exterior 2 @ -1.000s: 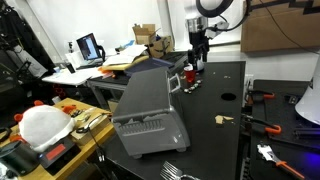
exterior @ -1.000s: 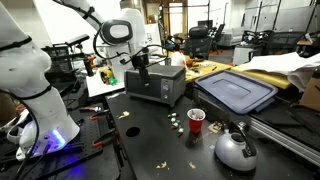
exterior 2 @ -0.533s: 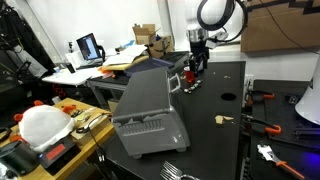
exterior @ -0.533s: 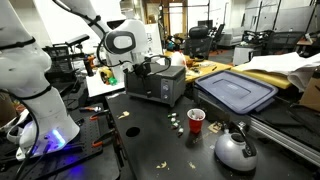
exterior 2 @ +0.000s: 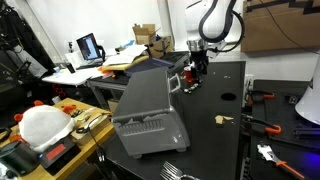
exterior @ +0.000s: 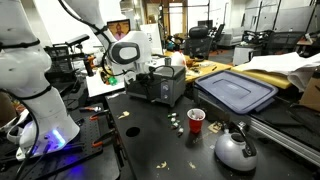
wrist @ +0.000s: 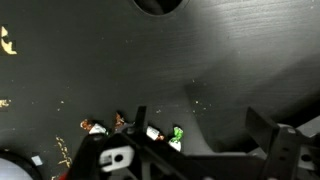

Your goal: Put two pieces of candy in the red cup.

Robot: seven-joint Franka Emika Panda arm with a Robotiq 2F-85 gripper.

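Observation:
The red cup (exterior: 196, 119) stands upright on the dark table, and it also shows small and partly hidden by the arm in an exterior view (exterior 2: 188, 73). Several tiny pale pieces of candy (exterior: 173, 123) lie beside it. In the wrist view the candy (wrist: 155, 132) lies in a row on the table, just beside one finger. My gripper (exterior: 163, 66) hangs above the table beside the grey appliance, well above the candy. It is open and empty in the wrist view (wrist: 200, 128).
A grey boxy appliance (exterior: 158, 86) stands under the arm. A silver kettle (exterior: 236, 149) sits in front of the cup. A blue bin lid (exterior: 236, 91) lies behind. Yellowish scraps (exterior: 130, 129) lie scattered on the table. A round hole (wrist: 160, 4) is in the tabletop.
The arm has hardly moved sideways, and the gripper has come lower. The cup and candy have not moved.

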